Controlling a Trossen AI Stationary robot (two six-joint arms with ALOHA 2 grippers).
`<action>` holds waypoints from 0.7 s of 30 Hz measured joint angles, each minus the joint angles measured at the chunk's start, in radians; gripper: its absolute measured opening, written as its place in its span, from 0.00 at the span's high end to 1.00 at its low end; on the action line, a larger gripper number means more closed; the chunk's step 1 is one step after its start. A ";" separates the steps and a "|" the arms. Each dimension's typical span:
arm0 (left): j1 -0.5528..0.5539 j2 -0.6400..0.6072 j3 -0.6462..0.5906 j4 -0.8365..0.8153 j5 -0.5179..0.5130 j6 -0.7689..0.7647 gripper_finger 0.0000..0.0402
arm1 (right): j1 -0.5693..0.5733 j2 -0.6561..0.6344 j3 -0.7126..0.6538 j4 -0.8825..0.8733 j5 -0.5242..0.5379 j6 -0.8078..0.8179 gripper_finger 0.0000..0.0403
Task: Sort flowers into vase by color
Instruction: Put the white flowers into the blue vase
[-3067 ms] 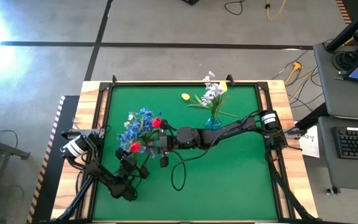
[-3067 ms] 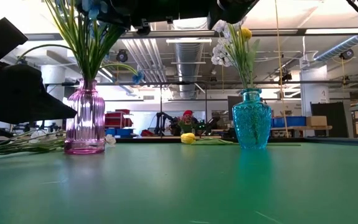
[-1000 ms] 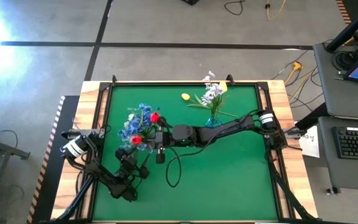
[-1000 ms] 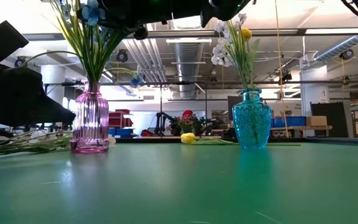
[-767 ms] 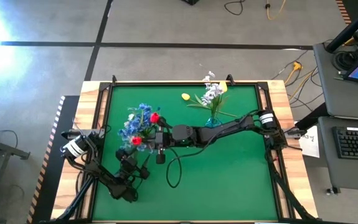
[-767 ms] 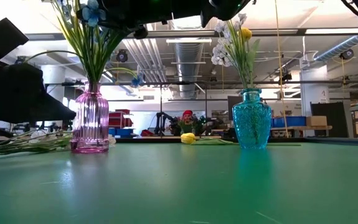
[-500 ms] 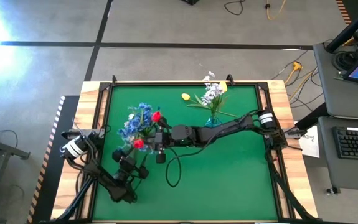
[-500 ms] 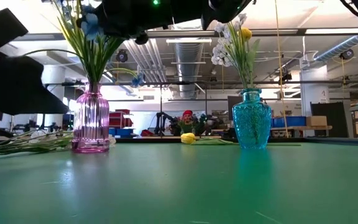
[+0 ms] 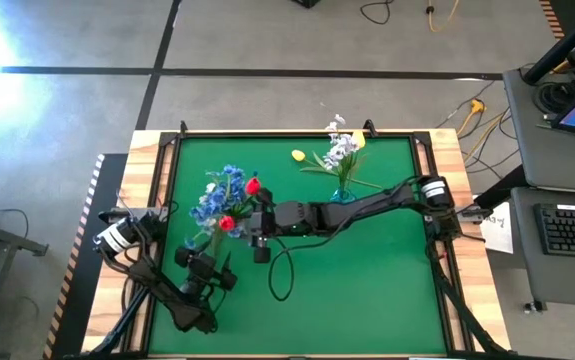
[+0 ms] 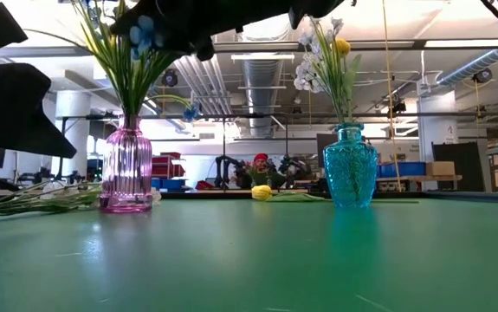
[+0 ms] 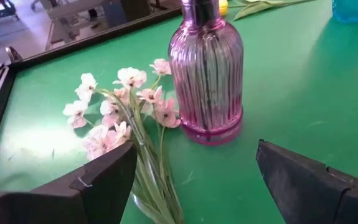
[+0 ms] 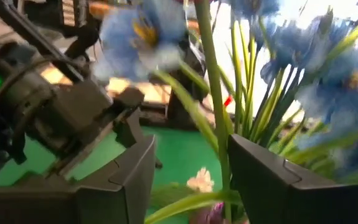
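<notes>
Overhead, pink vase [image 10: 126,173] under blooms

- The worktop [image 9: 367,290] has a matt green cover that looks like felt, inside a dark frame with pale bare-wood edges [image 9: 145,142].
- The pink vase [image 11: 206,68] ahead of the left jaws is glossy ribbed glass, see-through.
- The teal vase [image 10: 349,165] is glossy glass too, with a pebbled surface.
- The flowers [image 12: 328,56] between the right jaws have soft, cloth-like blue petals and smooth plastic-looking green stems.
- The white flowers [image 11: 119,112] lying beside the pink vase look like matt fabric.
- The left gripper [image 11: 197,180] fingers are matt black plastic.
- The right gripper [image 12: 191,180] fingers are matt and dark as well.
</notes>
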 joint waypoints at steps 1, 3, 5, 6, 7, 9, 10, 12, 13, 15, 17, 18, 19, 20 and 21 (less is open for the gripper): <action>-0.002 -0.001 0.003 -0.001 0.006 0.000 0.21 | 0.000 -0.004 0.000 -0.019 0.000 0.004 0.51; -0.011 -0.003 0.013 -0.002 0.016 0.000 0.21 | 0.002 -0.011 0.000 -0.041 0.000 0.005 0.50; -0.022 -0.009 0.020 -0.008 0.035 -0.003 0.21 | 0.002 -0.022 0.000 -0.076 0.000 0.010 0.49; -0.030 -0.014 0.023 -0.011 0.048 -0.008 0.21 | 0.002 -0.025 0.000 -0.090 0.000 0.011 0.48; -0.039 -0.020 0.027 -0.015 0.059 -0.012 0.21 | 0.002 -0.028 0.000 -0.102 0.000 0.016 0.48; -0.059 -0.039 0.030 -0.020 0.076 -0.018 0.21 | 0.002 -0.039 0.000 -0.145 0.000 0.028 0.47; -0.072 -0.051 0.030 -0.020 0.082 -0.022 0.21 | 0.002 -0.044 0.000 -0.157 0.000 0.030 0.47; -0.099 -0.076 0.030 -0.019 0.097 -0.027 0.21 | 0.002 -0.060 0.000 -0.190 0.000 0.031 0.47; -0.111 -0.087 0.030 -0.019 0.109 -0.028 0.21 | 0.002 -0.064 0.000 -0.198 0.000 0.032 0.47; -0.131 -0.110 0.030 -0.016 0.144 -0.029 0.21 | 0.003 -0.077 0.002 -0.220 0.000 0.038 0.46; -0.148 -0.124 0.030 -0.004 0.167 -0.029 0.21 | 0.005 -0.088 0.002 -0.244 0.000 0.046 0.46; -0.156 -0.128 0.030 0.009 0.173 -0.028 0.21 | 0.007 -0.094 0.002 -0.259 0.000 0.054 0.46; -0.164 -0.130 0.030 0.028 0.175 -0.020 0.21 | 0.009 -0.099 0.002 -0.274 0.000 0.058 0.46; -0.171 -0.130 0.030 0.050 0.175 -0.009 0.21 | 0.011 -0.105 0.002 -0.285 -0.001 0.064 0.46; -0.177 -0.130 0.029 0.072 0.175 0.003 0.21 | 0.014 -0.109 0.002 -0.293 -0.001 0.072 0.46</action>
